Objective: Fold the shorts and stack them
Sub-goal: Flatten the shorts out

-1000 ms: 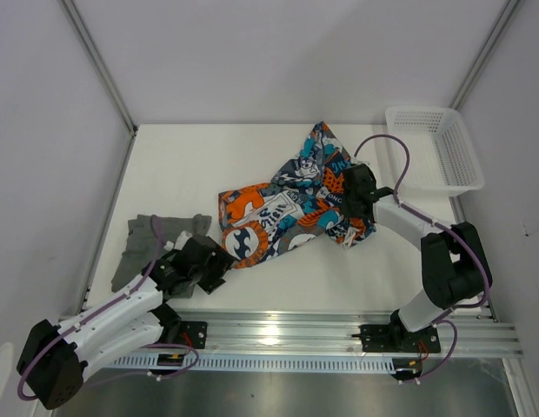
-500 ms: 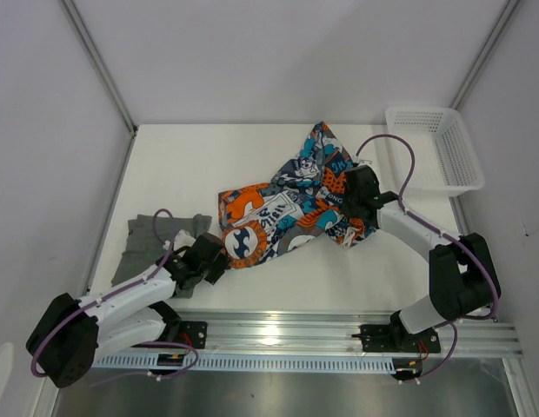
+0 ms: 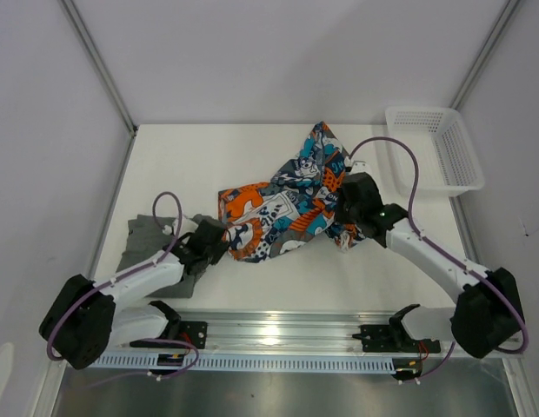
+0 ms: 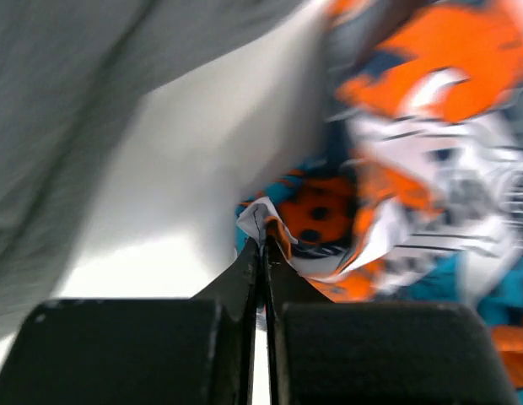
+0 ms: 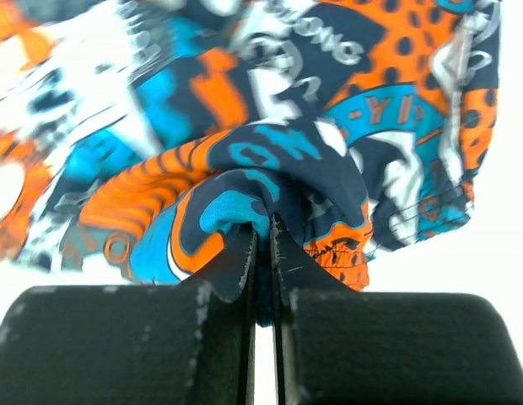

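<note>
The patterned shorts [image 3: 291, 195] lie crumpled across the middle of the table, in blue, teal, orange, white and black. My left gripper [image 3: 222, 239] is shut on their left corner; in the left wrist view [image 4: 263, 240] the cloth's edge [image 4: 270, 221] sits pinched between the jaws. My right gripper [image 3: 346, 207] is shut on a fold at the right side of the patterned shorts [image 5: 270, 126], seen close in the right wrist view [image 5: 263, 232]. The dark grey shorts [image 3: 141, 243] lie folded at the left, partly under my left arm, and show as a grey blur [image 4: 67, 93] in the left wrist view.
A white mesh basket [image 3: 435, 148] stands at the back right corner. White walls close in the table at left, back and right. A metal rail [image 3: 278, 334] runs along the near edge, with both arm bases on it.
My left gripper reached forward to the patterned shorts' left corner and shut on it. The right arm rose, still holding its fold, and the cloth bunched.
</note>
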You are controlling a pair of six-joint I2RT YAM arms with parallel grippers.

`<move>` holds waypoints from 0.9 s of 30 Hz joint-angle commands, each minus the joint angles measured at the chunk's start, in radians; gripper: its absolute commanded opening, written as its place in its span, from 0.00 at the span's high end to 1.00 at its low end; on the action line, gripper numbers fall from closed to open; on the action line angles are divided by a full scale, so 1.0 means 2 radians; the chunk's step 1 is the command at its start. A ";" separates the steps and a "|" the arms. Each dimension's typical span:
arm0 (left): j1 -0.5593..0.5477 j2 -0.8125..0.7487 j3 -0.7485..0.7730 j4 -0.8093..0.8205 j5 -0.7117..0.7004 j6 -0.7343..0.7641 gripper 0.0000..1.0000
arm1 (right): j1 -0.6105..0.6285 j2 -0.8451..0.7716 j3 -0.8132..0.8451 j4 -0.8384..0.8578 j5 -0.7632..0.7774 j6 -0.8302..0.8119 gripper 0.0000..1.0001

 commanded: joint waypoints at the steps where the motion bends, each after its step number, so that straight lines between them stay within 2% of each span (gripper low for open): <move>1: 0.043 -0.009 0.084 -0.009 -0.007 0.090 1.00 | 0.026 -0.054 -0.004 -0.034 -0.002 -0.019 1.00; 2: 0.061 -0.003 0.134 -0.014 0.019 0.135 1.00 | 0.029 -0.069 0.003 -0.042 -0.010 -0.023 1.00; 3: 0.082 0.002 0.152 -0.016 0.052 0.156 1.00 | 0.031 -0.074 0.008 -0.048 -0.033 -0.036 1.00; 4: 0.127 0.012 0.169 -0.025 0.125 0.170 1.00 | 0.041 -0.079 0.015 -0.060 -0.041 -0.042 1.00; 5: 0.146 0.038 0.239 -0.039 0.159 0.197 1.00 | 0.050 -0.093 0.032 -0.065 -0.046 -0.047 1.00; 6: 0.163 0.054 0.271 -0.081 0.186 0.214 1.00 | 0.063 -0.103 0.040 -0.067 -0.058 -0.062 1.00; 7: 0.188 0.069 0.338 -0.116 0.216 0.228 1.00 | 0.098 -0.116 0.047 -0.065 -0.059 -0.069 1.00; 8: 0.195 0.083 0.373 -0.149 0.221 0.261 1.00 | 0.116 -0.129 0.056 -0.067 -0.057 -0.071 1.00; 9: 0.211 0.107 0.471 -0.195 0.225 0.283 1.00 | 0.132 -0.149 0.079 -0.072 -0.069 -0.074 1.00; 11: 0.240 0.130 0.532 -0.245 0.256 0.316 1.00 | 0.180 -0.158 0.113 -0.106 -0.079 -0.074 1.00; 12: 0.272 0.147 0.605 -0.265 0.269 0.324 1.00 | 0.200 -0.159 0.147 -0.119 -0.082 -0.075 1.00; 15: 0.322 0.155 0.671 -0.305 0.327 0.327 1.00 | 0.300 -0.150 0.191 -0.160 -0.081 -0.070 1.00; 17: 0.357 0.140 0.702 -0.295 0.353 0.314 1.00 | 0.349 -0.127 0.233 -0.180 -0.082 -0.068 1.00; 18: 0.380 0.133 0.704 -0.286 0.377 0.305 1.00 | 0.397 -0.118 0.248 -0.185 -0.079 -0.069 1.00; 21: 0.431 0.087 0.694 -0.224 0.427 0.262 1.00 | 0.461 -0.088 0.316 -0.198 -0.062 -0.073 1.00; 22: 0.441 0.054 0.667 -0.204 0.430 0.249 1.00 | 0.470 -0.080 0.351 -0.202 -0.065 -0.075 1.00; 23: 0.451 0.034 0.653 -0.146 0.432 0.222 1.00 | 0.476 -0.077 0.368 -0.204 -0.072 -0.080 1.00; 27: 0.501 -0.035 0.612 -0.052 0.421 0.169 1.00 | 0.487 -0.078 0.426 -0.209 -0.082 -0.095 1.00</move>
